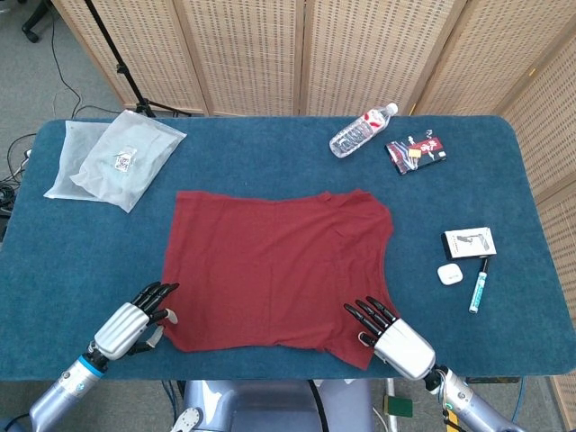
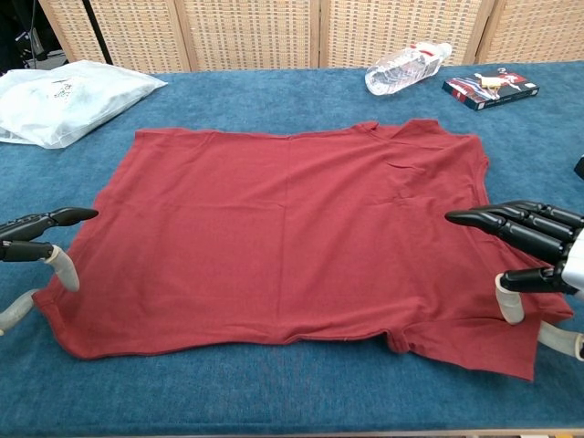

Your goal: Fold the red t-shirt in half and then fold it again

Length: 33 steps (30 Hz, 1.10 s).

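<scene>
The red t-shirt [image 1: 274, 265] [image 2: 292, 228] lies spread flat on the blue table [image 1: 261, 162], collar toward the right. My left hand [image 1: 133, 322] [image 2: 36, 235] is at the shirt's near left corner. Its dark fingers are stretched out above the cloth edge and a white fingertip [image 2: 66, 272] touches the hem, which is pushed inward there. My right hand [image 1: 389, 335] [image 2: 534, 251] hovers over the near right corner with fingers extended and apart, one white tip resting on the cloth. I see no cloth pinched in either hand.
A clear plastic bag [image 1: 112, 157] [image 2: 64, 96] lies at the far left. A water bottle [image 1: 362, 130] [image 2: 408, 66] and a dark packet [image 1: 417, 150] [image 2: 490, 86] lie behind the shirt. A white box [image 1: 469, 242], earbud case [image 1: 450, 274] and pen [image 1: 479, 284] sit at the right.
</scene>
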Motion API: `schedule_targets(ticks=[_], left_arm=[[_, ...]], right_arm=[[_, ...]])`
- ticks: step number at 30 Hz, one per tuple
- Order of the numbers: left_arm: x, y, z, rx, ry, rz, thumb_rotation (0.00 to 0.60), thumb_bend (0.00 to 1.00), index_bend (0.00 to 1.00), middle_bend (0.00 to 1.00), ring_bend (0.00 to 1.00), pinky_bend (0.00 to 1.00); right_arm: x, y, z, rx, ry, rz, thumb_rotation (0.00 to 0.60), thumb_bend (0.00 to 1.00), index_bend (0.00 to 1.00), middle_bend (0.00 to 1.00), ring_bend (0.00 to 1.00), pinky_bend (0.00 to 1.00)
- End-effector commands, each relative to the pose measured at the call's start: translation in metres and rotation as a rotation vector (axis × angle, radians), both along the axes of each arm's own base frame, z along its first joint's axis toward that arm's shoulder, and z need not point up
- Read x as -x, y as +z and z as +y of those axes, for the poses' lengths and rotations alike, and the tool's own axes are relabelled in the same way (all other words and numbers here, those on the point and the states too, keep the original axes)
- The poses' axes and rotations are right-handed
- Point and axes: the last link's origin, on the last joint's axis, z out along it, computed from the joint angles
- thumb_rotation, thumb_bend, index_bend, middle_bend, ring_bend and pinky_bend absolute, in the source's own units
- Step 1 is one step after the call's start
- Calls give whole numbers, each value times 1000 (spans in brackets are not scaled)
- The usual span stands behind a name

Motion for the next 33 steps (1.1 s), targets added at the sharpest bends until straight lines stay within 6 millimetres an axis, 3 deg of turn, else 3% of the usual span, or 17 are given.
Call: schedule_targets(ticks=[1,15,33], left_arm=[[1,-1,0,5,5,-2,600,601,449,0,0,0],[1,-1,-1,22,31,-23,600,605,737,0,0,0],[-4,14,-6,20,11,-59,600,632,774,0,0,0]], right_arm=[[0,0,0,0,0,1,600,466,652,0,0,104],[0,0,0,1,-1,-4,600,466,652,0,0,104],[-3,7,3,-42,2,-53,600,466,660,0,0,104]])
